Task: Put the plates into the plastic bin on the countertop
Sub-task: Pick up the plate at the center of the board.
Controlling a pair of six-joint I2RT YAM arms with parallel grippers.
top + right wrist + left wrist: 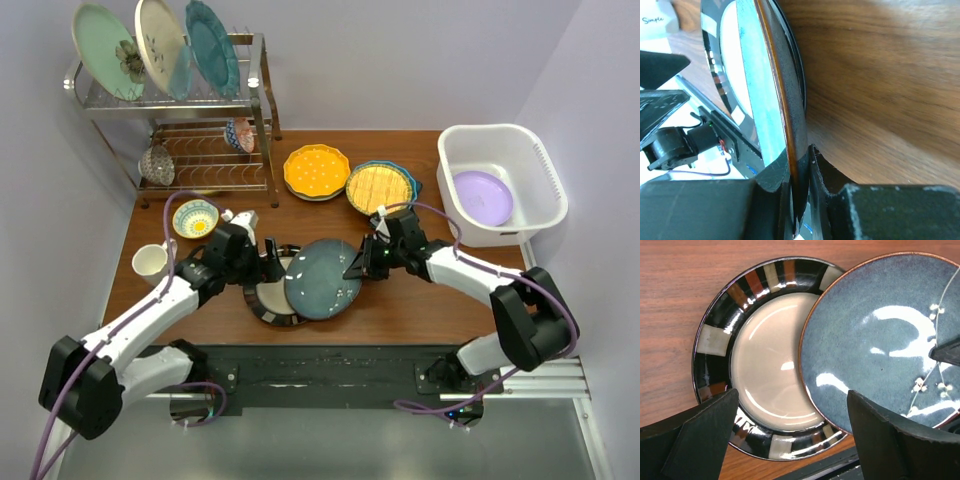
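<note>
Carrying the blue-grey plate (322,280) to the white bin (545,170) looks like the step in hand, and the grip decides how well it goes. The right end effector (800,161) is clenched on the plate's copper-edged rim, one finger on each face, with the rim seated deep between them. The plate stretches out ahead of its fingertips. Its far part overlaps the striped plate (765,355), which lies flat on the tabletop (400,310) beyond and beneath. The gripped edge is already off the wood.

The left end effector (791,405) is released. Its fingers are spread wide above the striped plate, and the blue-grey plate passes under one of them.

A single pinch at the edge leaves the whole plate hanging as a lever, so the squeeze should be firm and the wrist slow. I would raise it straight up first, so that the far edge lifts off the striped plate rather than scraping across it. The lift should also be checked against the left end effector, which sits close to that far edge.

The bin lies behind the right end effector, back past its own forearm. The swing should therefore be gentle and the plate held near level. A lilac plate (482,197) already rests inside the bin, and the walls look only a little wider than a plate. So the plate should be centred over the opening, lowered onto the lilac one, and let go only once it rests.
</note>
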